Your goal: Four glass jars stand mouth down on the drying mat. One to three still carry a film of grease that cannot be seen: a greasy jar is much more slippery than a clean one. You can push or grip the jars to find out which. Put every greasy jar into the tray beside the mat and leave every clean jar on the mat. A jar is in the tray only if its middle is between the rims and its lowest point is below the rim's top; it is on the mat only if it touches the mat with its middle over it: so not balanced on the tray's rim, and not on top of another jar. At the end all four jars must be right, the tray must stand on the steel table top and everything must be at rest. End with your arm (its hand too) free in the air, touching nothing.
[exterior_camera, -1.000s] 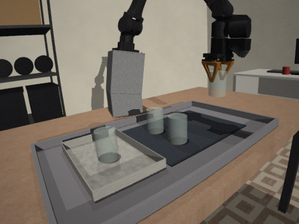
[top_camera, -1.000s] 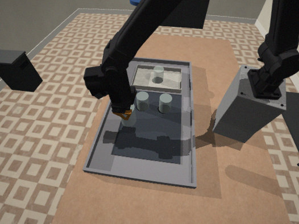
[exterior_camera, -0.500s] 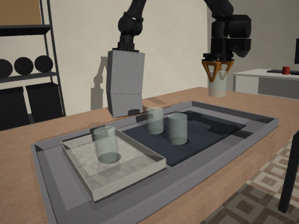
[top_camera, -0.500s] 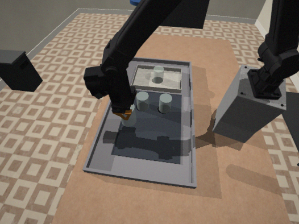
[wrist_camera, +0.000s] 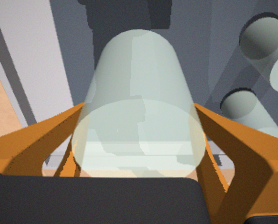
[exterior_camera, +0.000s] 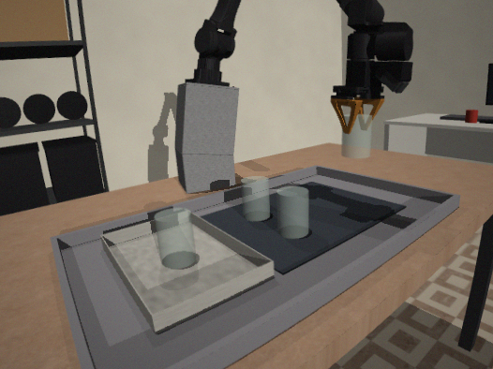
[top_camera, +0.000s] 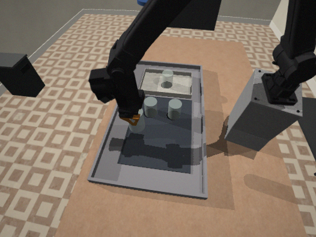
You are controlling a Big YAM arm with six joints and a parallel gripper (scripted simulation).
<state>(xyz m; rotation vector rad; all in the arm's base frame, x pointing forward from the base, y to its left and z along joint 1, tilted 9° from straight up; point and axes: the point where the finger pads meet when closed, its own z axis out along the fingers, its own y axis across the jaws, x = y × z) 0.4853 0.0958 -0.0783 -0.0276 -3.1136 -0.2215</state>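
My gripper is shut on a glass jar, which hangs upright above the table, clear of the mat. Two more jars stand on the dark drying mat: one jar and another jar. Both also show at the right of the wrist view. A fourth jar stands upright inside the pale tray. Grease cannot be seen on any jar.
A raised grey rim surrounds mat and tray. A large grey block on a second black arm stands beside the rim. The tray lies next to the mat's end, close to the two standing jars.
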